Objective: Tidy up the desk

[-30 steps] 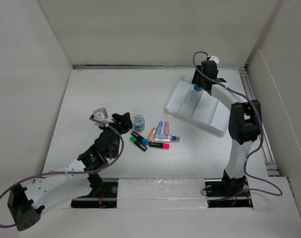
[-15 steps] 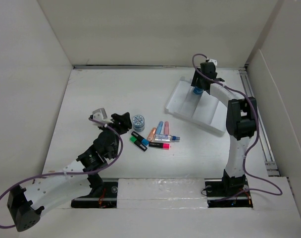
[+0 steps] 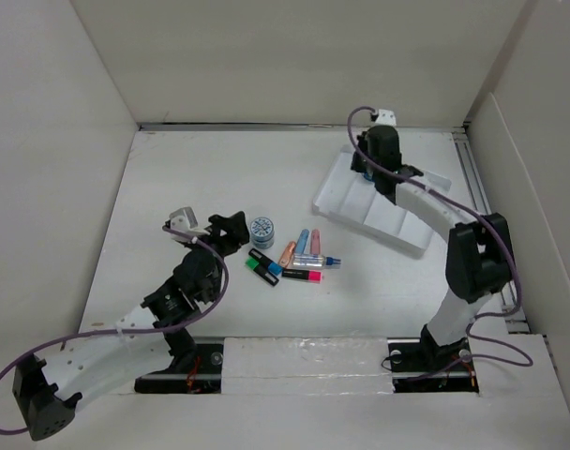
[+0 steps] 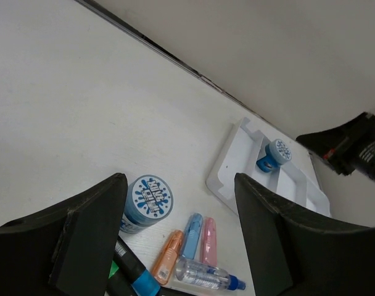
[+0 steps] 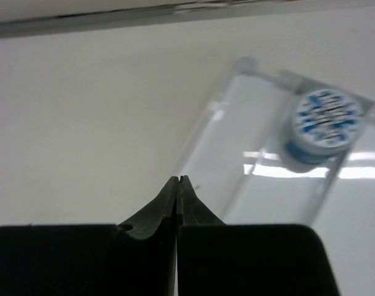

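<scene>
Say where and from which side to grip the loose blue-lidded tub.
Come from above and close across the round wall of the tub. It stands upright, lid up. The markers crowd its near right, so a sideways approach from there looks blocked.

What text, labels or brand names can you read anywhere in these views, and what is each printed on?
Nothing can be read with confidence.
Round tub lid on the desk: blue lettering, too blurred to read.
Second tub lid in the tray: blue print, blurred.
Markers: any labels are too small to read.
</scene>
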Controlling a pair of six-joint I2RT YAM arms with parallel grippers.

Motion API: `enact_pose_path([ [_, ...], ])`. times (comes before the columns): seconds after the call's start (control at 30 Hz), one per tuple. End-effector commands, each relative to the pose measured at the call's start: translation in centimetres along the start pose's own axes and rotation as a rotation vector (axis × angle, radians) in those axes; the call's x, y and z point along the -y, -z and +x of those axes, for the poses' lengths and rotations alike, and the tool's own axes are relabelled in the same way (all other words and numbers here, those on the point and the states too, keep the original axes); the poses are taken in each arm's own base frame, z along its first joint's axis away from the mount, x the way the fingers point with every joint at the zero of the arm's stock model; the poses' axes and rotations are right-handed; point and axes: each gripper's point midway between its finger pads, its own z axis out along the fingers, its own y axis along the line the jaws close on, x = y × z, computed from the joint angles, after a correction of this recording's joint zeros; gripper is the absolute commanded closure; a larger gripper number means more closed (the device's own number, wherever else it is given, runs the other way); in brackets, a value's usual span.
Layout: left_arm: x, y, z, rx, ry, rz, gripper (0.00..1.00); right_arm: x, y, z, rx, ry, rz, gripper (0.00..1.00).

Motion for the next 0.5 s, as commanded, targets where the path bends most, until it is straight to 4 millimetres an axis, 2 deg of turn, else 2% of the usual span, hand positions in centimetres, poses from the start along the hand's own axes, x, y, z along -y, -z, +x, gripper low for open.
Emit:
enact_pose_path([
  [0.0, -1.5, 0.5, -1.9, 0.078, 0.128, -0.067, 0.34, -10.1, 4.7, -0.3, 0.129, 0.000, -0.326, 1.00],
  [0.03, -1.9, 0.7, -2.3, 0.093, 0.161, -0.081, 0.34, -12.9, 6.3, 4.1, 0.077, 0.035, -0.401, 0.99],
  [0.1, -2.9, 1.4, -3.4, 0.140, 0.223, -0.091, 0.34, -16.1, 8.6, 6.2, 0.069, 0.074, -0.492, 0.70],
  [0.13, -3.6, 1.8, -3.4, 0.157, 0.241, -0.080, 0.34, -18.7, 10.5, 8.2, 0.039, 0.114, -0.556, 0.58],
  [0.17, -3.7, 1.9, -3.6, 0.167, 0.248, -0.068, 0.33, -19.8, 11.3, 9.1, 0.024, 0.139, -0.582, 0.34],
  [0.23, -3.5, 2.4, -4.3, 0.184, 0.279, -0.029, 0.32, -21.2, 12.1, 11.8, -0.029, 0.204, -0.607, 0.19],
  [0.27, -3.4, 2.5, -4.4, 0.184, 0.281, -0.019, 0.31, -22.7, 13.1, 12.8, -0.044, 0.228, -0.635, 0.09],
  [0.33, -3.6, 2.6, -4.4, 0.190, 0.287, -0.016, 0.30, -23.4, 13.2, 14.5, -0.082, 0.268, -0.633, 0.01],
  [0.43, -3.2, 2.4, -4.3, 0.181, 0.262, -0.019, 0.30, -24.6, 12.6, 16.8, -0.122, 0.299, -0.627, 0.00],
  [0.47, -3.2, 2.3, -4.0, 0.166, 0.250, -0.027, 0.29, -25.0, 11.7, 17.0, -0.126, 0.302, -0.605, 0.00],
])
